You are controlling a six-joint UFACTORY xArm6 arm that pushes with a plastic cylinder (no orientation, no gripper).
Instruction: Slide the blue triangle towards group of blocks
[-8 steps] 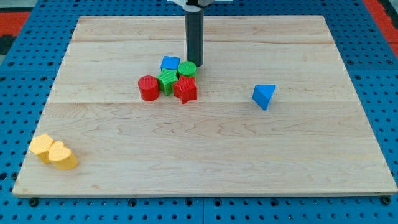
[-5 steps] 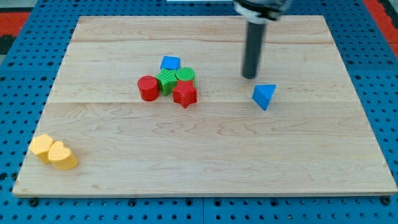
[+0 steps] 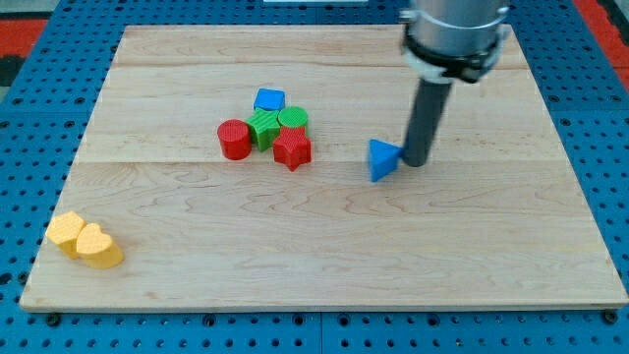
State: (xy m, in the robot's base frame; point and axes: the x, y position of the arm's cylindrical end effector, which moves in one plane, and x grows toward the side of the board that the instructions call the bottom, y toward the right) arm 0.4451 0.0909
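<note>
Right of centre on the board, the blue triangle (image 3: pixel 383 159) is contacted on its right side by my tip (image 3: pixel 417 162); no fingers are fitted. The group of blocks (image 3: pixel 267 135) lies to its left, so a leftward push is indicated.

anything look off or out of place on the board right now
Nothing looks damaged or spilled. The blue triangle block sits apart from the central cluster, with my tip against its right side in the view. Two yellow blocks lie far off near the wooden board's bottom-left corner, away from everything else.
</note>
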